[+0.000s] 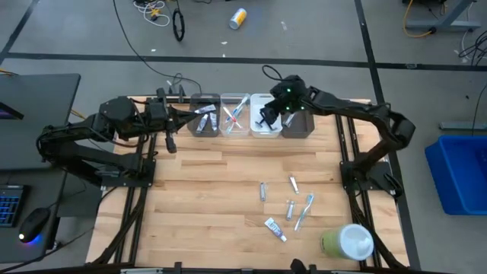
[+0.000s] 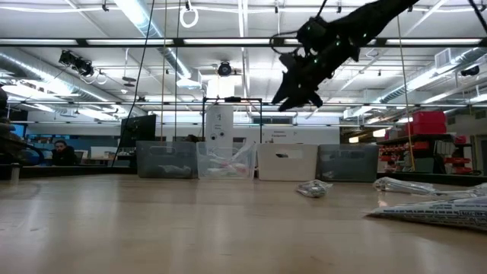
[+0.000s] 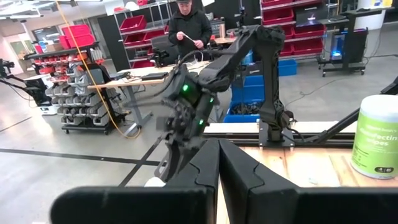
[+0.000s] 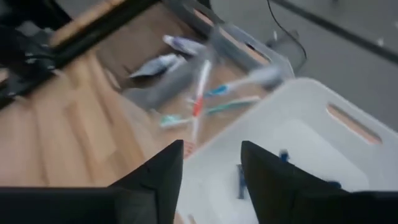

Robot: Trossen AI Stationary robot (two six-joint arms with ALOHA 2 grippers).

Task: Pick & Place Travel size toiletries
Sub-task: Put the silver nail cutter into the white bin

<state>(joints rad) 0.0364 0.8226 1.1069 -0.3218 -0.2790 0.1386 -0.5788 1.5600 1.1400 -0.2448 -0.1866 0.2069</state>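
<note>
Several toiletries lie loose on the table's near right: small grey tubes (image 1: 262,190) (image 1: 293,183) (image 1: 290,209), a blue toothbrush (image 1: 304,211) and a white-blue toothpaste tube (image 1: 275,228). A row of bins stands at the far edge: a grey bin (image 1: 204,116) with tubes, a clear bin (image 1: 234,114) with toothbrushes (image 4: 199,93), a white bin (image 1: 262,131) and a second grey bin (image 1: 298,125). My right gripper (image 4: 211,171) is open and empty, high above the white bin (image 4: 311,124), which holds small blue items (image 4: 241,180). My left gripper (image 1: 181,116) waits shut beside the bins' left end.
A large green-and-white round container (image 1: 348,242) stands at the near right corner and also shows in the left wrist view (image 3: 376,137). The table's left half and middle are bare wood. A person stands in the room beyond the table (image 3: 189,28).
</note>
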